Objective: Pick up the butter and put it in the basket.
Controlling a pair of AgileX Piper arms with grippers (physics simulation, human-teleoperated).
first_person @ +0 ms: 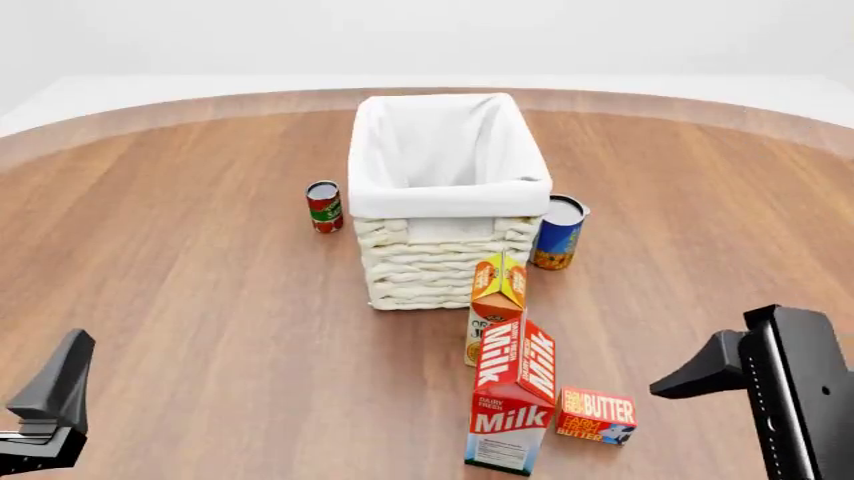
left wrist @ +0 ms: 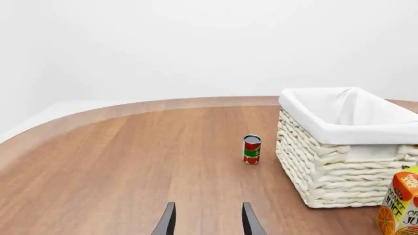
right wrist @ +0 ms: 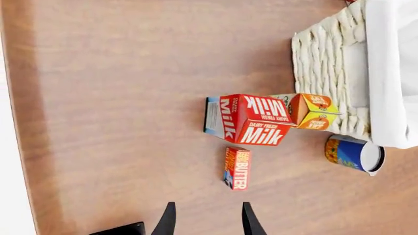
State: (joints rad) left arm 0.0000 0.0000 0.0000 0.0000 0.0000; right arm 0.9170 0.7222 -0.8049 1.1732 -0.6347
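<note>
Clearly, the butter (first_person: 597, 415) reads "BUTTER", just beside the "Milk" carton (first_person: 513, 405). An "ORANGE JUICE" carton (left wrist: 400, 205) nears the basket (first_person: 449, 262). Both arms' fingers (right wrist: 168, 220) stand apart, empty.

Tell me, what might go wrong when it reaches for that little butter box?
The butter lies right beside the tall milk carton, so the right gripper, open above it, might topple the carton. The juice carton stands against the basket, in the carrying path.
</note>
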